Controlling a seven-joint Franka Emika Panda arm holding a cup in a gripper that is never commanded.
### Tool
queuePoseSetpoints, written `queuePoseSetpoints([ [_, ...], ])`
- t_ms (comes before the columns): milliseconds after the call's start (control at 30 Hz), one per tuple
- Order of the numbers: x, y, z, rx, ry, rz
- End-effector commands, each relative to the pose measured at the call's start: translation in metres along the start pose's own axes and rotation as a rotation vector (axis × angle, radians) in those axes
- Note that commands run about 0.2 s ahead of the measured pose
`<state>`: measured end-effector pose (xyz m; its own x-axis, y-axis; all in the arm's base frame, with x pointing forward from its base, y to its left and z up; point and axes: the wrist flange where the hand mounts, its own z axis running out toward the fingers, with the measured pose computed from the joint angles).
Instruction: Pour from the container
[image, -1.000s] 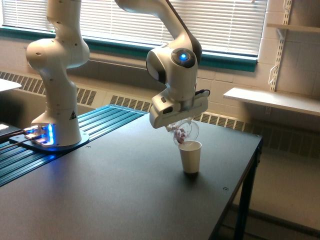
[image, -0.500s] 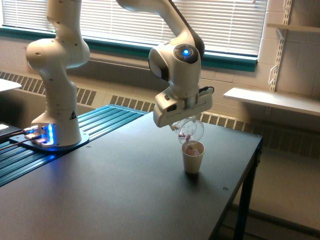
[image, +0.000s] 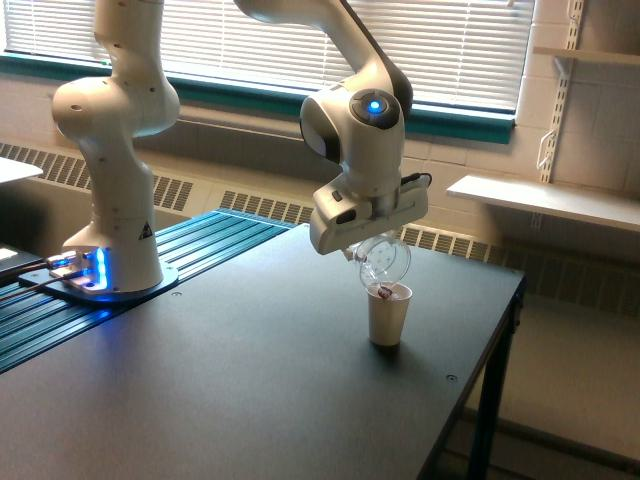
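The container (image: 384, 260), a small clear rounded cup, hangs tilted steeply with its mouth down, just above the rim of a cream-white paper cup (image: 388, 315) standing on the dark table (image: 250, 390). My gripper (image: 375, 245) is shut on the container from the side. The clear cup looks nearly empty. Small reddish-brown bits show at the paper cup's rim (image: 385, 292). The fingertips are mostly hidden behind the gripper body.
The arm's white base (image: 110, 250) with blue lights stands on a ribbed blue-green strip at the exterior view's left. The table's edge runs close to the paper cup on the exterior view's right. A wall shelf (image: 545, 200) and blinds lie behind.
The gripper has shifted slightly toward the exterior view's right. The container tipped further and its reddish-brown bits dropped into the paper cup.
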<state>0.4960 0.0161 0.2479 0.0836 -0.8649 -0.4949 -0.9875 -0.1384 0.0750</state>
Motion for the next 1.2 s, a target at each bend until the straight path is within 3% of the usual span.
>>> queuePoseSetpoints([
  [33,-0.007,-0.001,0.009,-0.026,-0.013,0.007],
  [267,-0.012,-0.002,0.014,-0.036,-0.009,0.006],
  [700,-0.018,-0.007,0.016,-0.021,-0.081,0.051],
  [967,-0.017,-0.010,0.014,-0.021,-0.085,0.066],
  [1200,-0.022,-0.013,0.014,-0.031,-0.032,0.068],
])
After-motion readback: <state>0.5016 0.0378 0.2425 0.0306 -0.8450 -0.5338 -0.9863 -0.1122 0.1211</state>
